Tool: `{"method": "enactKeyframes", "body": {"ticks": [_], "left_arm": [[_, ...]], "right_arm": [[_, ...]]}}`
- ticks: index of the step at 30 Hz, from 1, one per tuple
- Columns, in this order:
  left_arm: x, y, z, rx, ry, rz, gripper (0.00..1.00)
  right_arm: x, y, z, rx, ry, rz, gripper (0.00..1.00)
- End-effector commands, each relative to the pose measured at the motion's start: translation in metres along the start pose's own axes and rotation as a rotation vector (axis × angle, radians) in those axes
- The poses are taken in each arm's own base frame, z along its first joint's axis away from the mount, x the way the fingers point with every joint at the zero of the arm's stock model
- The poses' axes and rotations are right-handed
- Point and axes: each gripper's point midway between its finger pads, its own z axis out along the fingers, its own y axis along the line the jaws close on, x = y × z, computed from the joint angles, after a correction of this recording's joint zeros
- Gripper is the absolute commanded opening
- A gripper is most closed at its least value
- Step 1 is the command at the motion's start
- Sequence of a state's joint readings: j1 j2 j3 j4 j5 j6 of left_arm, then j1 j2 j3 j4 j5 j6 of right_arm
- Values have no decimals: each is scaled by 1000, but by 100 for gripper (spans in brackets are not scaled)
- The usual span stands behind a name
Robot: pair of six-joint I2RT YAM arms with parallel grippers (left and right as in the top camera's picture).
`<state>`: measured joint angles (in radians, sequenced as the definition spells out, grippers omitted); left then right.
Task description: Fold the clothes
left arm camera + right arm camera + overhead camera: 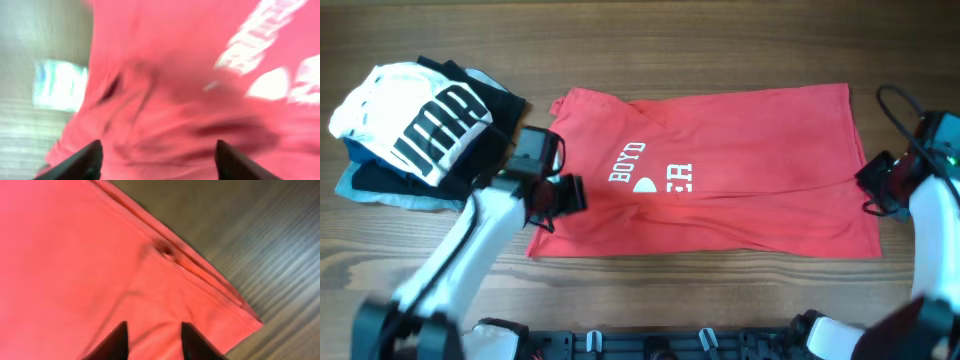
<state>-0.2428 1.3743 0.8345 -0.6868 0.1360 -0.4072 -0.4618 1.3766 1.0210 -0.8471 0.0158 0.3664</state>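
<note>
The red T-shirt (pixel 740 180) lies flat in the middle of the table, partly folded, with white lettering near its left part. My left gripper (pixel 560 195) hovers over the shirt's left edge. In the blurred left wrist view its fingers (pixel 157 150) are wide apart over wrinkled red cloth (pixel 175 75) and hold nothing. My right gripper (pixel 875 190) is at the shirt's right edge. In the right wrist view its fingers (pixel 154 330) are apart above the red cloth (pixel 75 255), close to a corner of the hem.
A pile at the left holds a white garment with black stripes (pixel 415 115) on top of a black garment (pixel 380 178) and a light blue one (pixel 375 197). The wooden table (pixel 670 40) shows all round the shirt.
</note>
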Motion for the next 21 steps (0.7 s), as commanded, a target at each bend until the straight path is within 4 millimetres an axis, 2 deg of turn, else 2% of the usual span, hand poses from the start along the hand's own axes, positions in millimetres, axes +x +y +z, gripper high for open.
{"method": "enactKeyframes", "body": {"ticks": [1,4,6,10,13,17,21], "left_arm": [[-32,-16,-29,61,-174,31,75],[-58,-25,-31,96,-259,35,74],[-78,-23,-31,93,-283,10,74],[-138,-24,-25,78,-295,27,75],[-184,-21,-4,52,-284,50,77],[-229,-11,33,59,-265,12,77],[-239,-1,69,116,-234,-92,70]], "right_arm": [[-1,22,-30,-150,-58,-106,54],[4,29,-35,-199,-48,-110,62],[6,28,-33,-194,-34,-109,62],[7,28,-29,-189,-21,-110,62],[9,28,-27,-185,-9,-112,62],[9,28,-26,-185,-9,-126,62],[9,28,-26,-185,-10,-133,62]]}}
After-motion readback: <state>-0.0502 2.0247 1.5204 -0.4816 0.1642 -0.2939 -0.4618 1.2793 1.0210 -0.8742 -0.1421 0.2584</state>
